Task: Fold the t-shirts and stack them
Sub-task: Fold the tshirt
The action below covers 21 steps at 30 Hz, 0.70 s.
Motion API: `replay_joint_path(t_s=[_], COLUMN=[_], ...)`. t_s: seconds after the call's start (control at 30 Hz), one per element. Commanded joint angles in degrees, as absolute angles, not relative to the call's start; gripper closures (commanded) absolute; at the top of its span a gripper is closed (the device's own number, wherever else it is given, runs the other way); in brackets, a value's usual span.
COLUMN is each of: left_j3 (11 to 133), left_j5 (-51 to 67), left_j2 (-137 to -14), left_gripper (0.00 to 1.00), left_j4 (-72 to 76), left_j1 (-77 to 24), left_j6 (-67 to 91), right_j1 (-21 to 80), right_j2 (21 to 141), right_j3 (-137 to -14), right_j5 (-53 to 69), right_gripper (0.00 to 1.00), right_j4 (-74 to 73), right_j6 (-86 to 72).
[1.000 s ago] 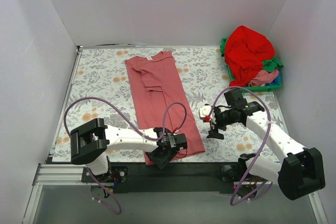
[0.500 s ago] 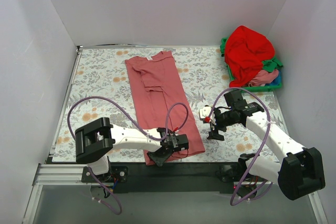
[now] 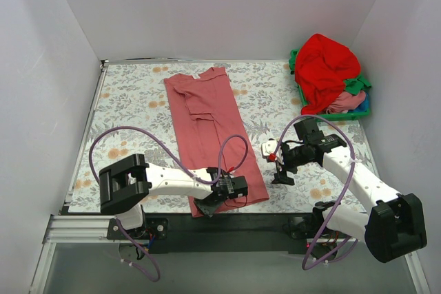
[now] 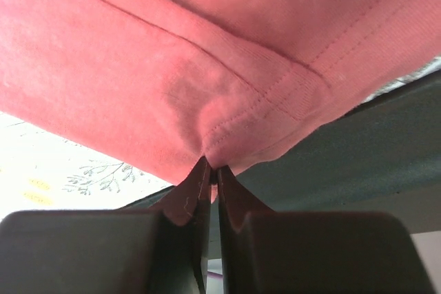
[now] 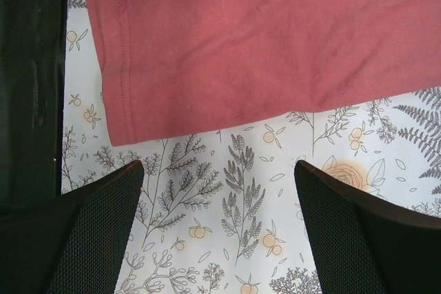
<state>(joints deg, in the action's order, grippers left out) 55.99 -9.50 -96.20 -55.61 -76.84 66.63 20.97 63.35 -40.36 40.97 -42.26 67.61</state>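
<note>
A dusty rose-pink t-shirt [image 3: 210,129] lies folded lengthwise into a long strip down the middle of the table. My left gripper [image 3: 209,206] is at its near left corner, shut on the hem [image 4: 227,129], which bunches between the closed jaws. My right gripper [image 3: 281,175] hovers open and empty just right of the shirt's near right corner [image 5: 138,115]. More t-shirts, a bright red one [image 3: 325,67] over green and pink ones, are piled in the basket at the far right.
A green plastic basket [image 3: 362,109] stands at the far right corner. The floral tablecloth [image 3: 138,101] covers the table; its black front rail [image 3: 275,222] runs along the near edge. White walls close in three sides.
My left gripper has shifted slightly right and forward at the shirt's near left corner. My right gripper has hardly moved.
</note>
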Motion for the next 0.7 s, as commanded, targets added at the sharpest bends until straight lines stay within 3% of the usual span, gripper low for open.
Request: replay_joint_path(t_s=[0.0, 0.07, 0.1, 0.23, 0.43, 0.67], left_j3=[55.55, 55.46, 55.37, 55.37, 55.46, 55.9], left_j5=[-5.28, -4.57, -4.31, -3.87, -4.74, -6.85], left_j2=[-95.01, -94.49, -94.4, -93.43, -94.04, -98.96], left_gripper=[0.99, 0.91, 0.79, 0.68, 0.67, 0.78], left_j4=[-49.84, -49.48, -49.57, -49.48, -49.39, -49.83], left_j1=[-76.99, -76.99, -76.99, -76.99, -76.99, -77.61], left_j6=[66.89, 66.53, 66.53, 66.27, 66.62, 68.9], right_j1=[21.0, 21.53, 21.71, 22.59, 22.94, 22.94], right_j2=[62.58, 62.84, 63.02, 63.72, 64.07, 62.93], right_j3=[-40.08, -40.17, -40.08, -40.25, -39.99, -39.46], right_j5=[42.89, 42.28, 42.1, 42.19, 42.8, 42.54], right_gripper=[0.04, 0.04, 0.04, 0.04, 0.04, 0.04], right_j4=[-44.99, -45.96, -46.14, -46.14, -45.97, -46.05], right_j6=[69.08, 69.96, 70.05, 70.22, 69.87, 69.52])
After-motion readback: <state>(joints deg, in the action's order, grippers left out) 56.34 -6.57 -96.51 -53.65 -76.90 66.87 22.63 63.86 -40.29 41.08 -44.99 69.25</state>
